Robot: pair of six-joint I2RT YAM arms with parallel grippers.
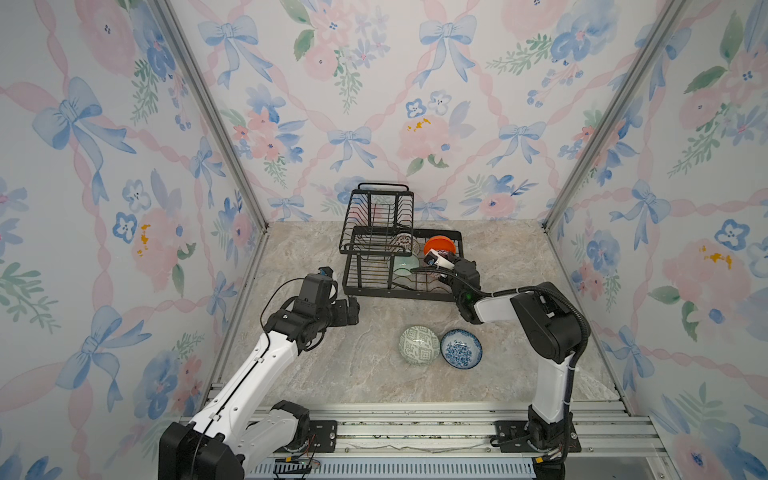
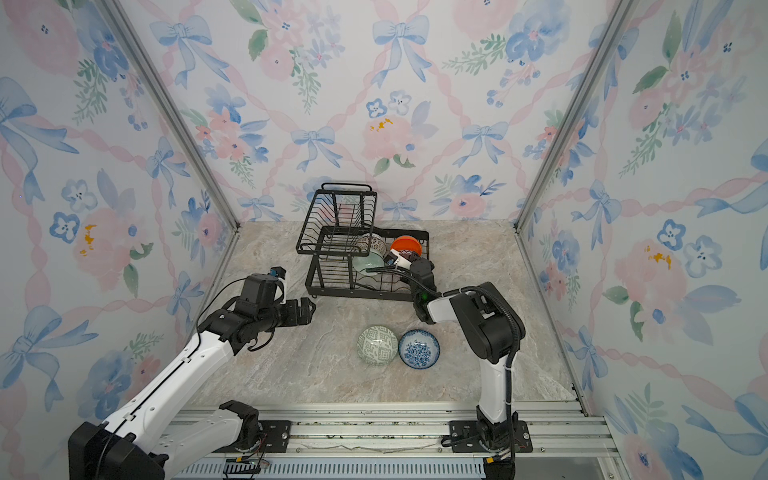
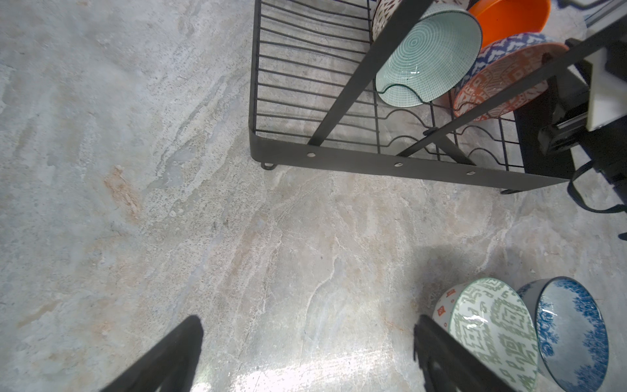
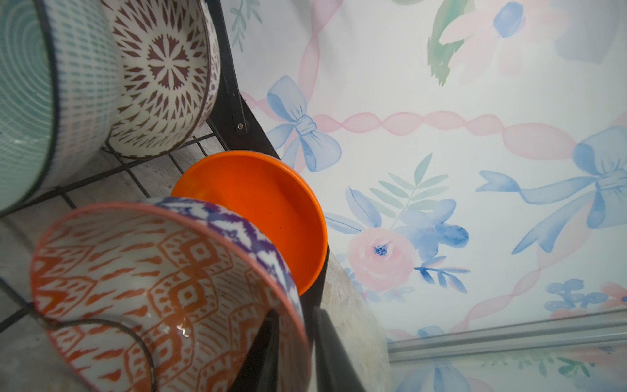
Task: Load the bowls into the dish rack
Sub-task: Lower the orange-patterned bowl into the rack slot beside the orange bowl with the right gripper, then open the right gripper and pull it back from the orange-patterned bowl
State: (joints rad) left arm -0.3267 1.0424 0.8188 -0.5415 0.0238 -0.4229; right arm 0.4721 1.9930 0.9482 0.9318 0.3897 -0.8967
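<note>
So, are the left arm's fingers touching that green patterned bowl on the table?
Apart. In both top views, bare table separates the open left fingers from the green patterned bowl.

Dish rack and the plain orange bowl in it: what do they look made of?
Dish rack: thin wires and flat riveted strips, so likely metal, matte black coating. Plain orange bowl: probably plastic; flat even colour, thin rim, no glaze glints.

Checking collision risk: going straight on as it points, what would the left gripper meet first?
Likely the bare table ahead of the left gripper; the front rim of the dish rack lies beyond, depth unclear.
</note>
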